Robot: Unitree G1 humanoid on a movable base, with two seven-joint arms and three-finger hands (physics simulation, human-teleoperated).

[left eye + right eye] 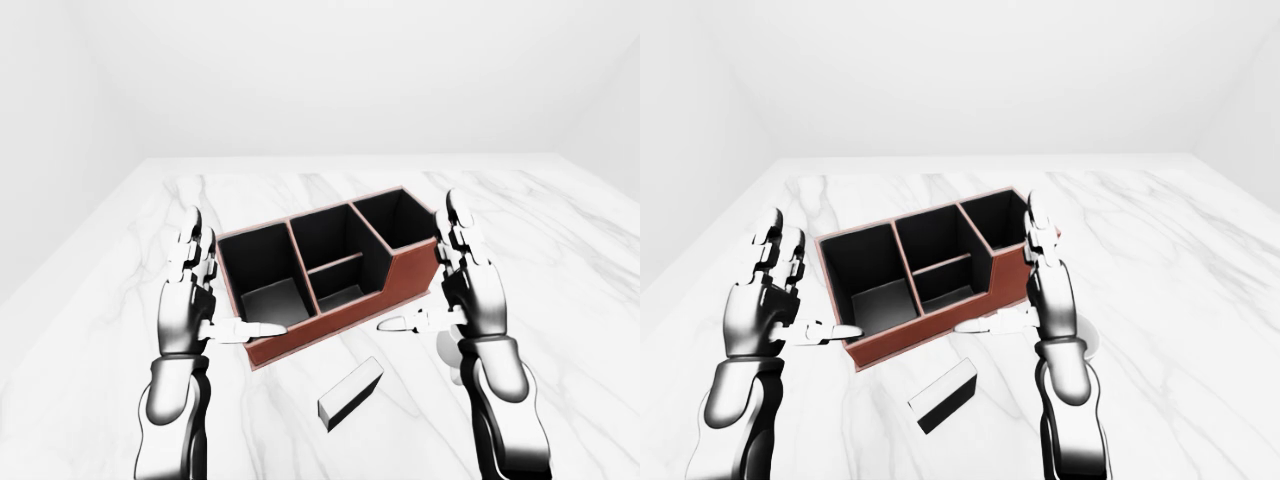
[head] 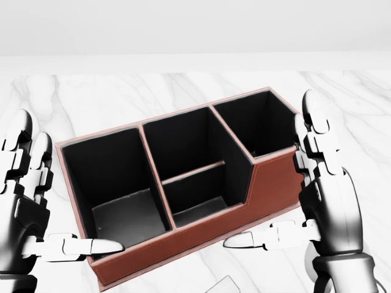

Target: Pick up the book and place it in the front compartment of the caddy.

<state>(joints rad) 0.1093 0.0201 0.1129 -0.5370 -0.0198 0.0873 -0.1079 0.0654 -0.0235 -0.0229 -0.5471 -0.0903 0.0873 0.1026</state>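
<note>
A red-brown caddy with black compartments stands slantwise on the marble table. Its middle section is split in two, and the outer wall steps down at the lower compartments. The book, a small pale block with a dark side, lies flat below the caddy in the eye views; only its corner shows in the head view. My left hand stands open at the caddy's left end, thumb pointing at the lower wall. At the right end my right hand is open the same way. Neither hand touches the book.
The white marble table stretches wide around the caddy, with its left edge running diagonally in the left-eye view. Plain white walls rise beyond the table's top edge. My two forearms flank the book.
</note>
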